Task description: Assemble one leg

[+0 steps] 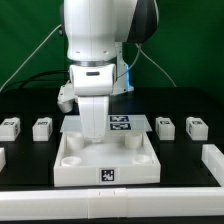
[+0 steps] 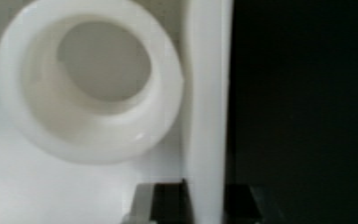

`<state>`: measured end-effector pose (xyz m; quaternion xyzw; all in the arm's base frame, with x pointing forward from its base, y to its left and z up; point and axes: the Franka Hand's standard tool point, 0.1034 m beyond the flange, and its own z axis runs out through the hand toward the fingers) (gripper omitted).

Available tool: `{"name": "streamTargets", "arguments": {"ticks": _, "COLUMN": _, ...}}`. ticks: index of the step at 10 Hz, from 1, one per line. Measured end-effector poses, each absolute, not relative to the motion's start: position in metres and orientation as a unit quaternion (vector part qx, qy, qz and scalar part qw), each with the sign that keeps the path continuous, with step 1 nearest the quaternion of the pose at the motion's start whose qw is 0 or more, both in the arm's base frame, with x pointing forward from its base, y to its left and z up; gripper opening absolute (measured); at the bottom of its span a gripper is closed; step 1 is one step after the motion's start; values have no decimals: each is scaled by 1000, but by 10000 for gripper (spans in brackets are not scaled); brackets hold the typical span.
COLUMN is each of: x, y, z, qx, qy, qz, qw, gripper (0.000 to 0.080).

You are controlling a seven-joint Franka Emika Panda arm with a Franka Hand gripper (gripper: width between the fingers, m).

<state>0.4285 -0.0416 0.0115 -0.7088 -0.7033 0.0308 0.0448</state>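
Observation:
The white square tabletop (image 1: 70, 165) lies at the front centre of the black table, with round sockets at its corners. My gripper (image 1: 93, 127) reaches down onto its rear wall. In the wrist view my gripper (image 2: 206, 203) has its dark fingertips (image 2: 163, 205) on either side of the tabletop's thin upright wall (image 2: 208, 90), touching it, next to a round socket (image 2: 96, 85). Two legs (image 1: 42, 127) lie at the exterior view's left and two more legs (image 1: 165, 126) at its right, all apart from my gripper. I hold no leg.
The marker board (image 1: 123, 123) lies just behind the tabletop. White parts are cut off at the left edge (image 1: 2, 157) and the right edge (image 1: 213, 160). A green wall with cables stands behind the table.

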Motion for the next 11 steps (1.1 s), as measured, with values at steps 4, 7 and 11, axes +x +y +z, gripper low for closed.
{"name": "streamTargets", "arguments": {"ticks": 4, "x": 438, "y": -26, "z": 11, "qx": -709, "qy": -704, "qz": 26, "qw": 43, "gripper": 68}}
{"name": "streamTargets", "arguments": {"ticks": 7, "x": 457, "y": 10, "z": 11, "qx": -720, "qy": -693, "qz": 18, "qw": 40, "gripper": 68}}
{"name": "streamTargets", "arguments": {"ticks": 11, "x": 484, "y": 39, "z": 12, "qx": -726, "qy": -687, "qz": 4, "qw": 34, "gripper": 68}}
